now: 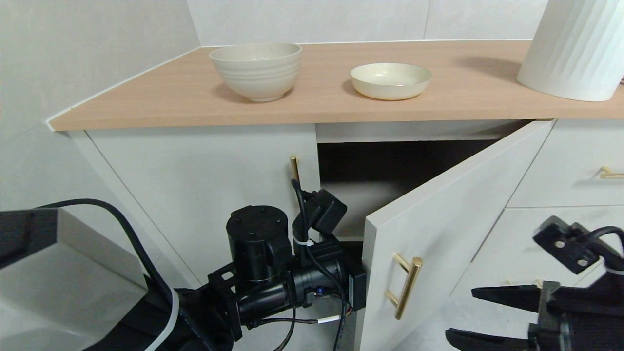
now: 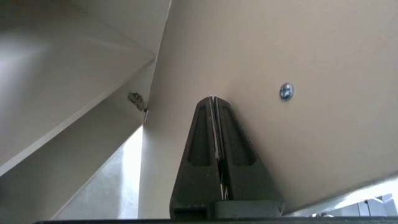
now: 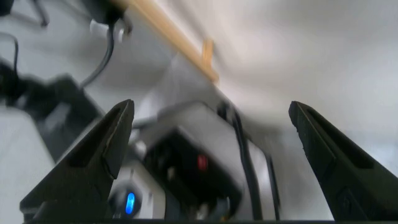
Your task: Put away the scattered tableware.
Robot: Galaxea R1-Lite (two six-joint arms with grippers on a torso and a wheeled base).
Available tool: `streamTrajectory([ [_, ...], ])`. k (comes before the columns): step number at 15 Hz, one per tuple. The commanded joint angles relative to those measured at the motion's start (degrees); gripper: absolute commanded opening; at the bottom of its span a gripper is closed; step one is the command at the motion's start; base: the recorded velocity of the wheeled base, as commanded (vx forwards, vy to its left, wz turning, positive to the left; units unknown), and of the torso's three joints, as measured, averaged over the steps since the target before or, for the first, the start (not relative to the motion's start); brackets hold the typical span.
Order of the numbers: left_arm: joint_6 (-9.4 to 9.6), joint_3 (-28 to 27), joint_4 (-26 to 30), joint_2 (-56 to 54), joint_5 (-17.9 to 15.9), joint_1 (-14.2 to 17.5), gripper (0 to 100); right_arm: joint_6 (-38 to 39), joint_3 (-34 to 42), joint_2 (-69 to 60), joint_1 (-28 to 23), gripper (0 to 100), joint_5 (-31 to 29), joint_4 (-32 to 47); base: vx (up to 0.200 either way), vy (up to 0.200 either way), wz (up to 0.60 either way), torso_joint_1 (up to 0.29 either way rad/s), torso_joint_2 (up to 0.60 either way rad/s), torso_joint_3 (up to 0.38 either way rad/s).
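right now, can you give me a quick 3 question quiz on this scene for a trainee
1. True or false: the bowl is inside the cabinet.
2. The right end effector is: A open and empty, B shut on a spoon, C shut on a cup.
3. Fill in: on the counter, the nearest thing to the bowl's right is the ___.

Key: 1 false, it stands on the counter. 2 A. 3 dish.
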Motion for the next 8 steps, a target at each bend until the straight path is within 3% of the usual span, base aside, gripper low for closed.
streamTrajectory([
  [1,-0.04,0.24,0.05,-0.30,0.08,-0.19,0,-0.82,-3.46,-7.88,0.09,100,-0.23,2.89,0.000,0.000,0.00,0.000,0.00,0.000],
  [4,-0.04,0.24,0.14,-0.22,0.08,-0.45,0,-0.82,-2.85,-8.76,0.09,100,-0.40,2.89,0.000,0.000,0.00,0.000,0.00,0.000],
  [8,-0.04,-1.52,2.34,0.05,0.43,-0.72,0,-0.82,-2.23,-10.17,0.09,100,-0.40,3.15,-0.200,0.000,0.00,0.002,0.00,0.005],
])
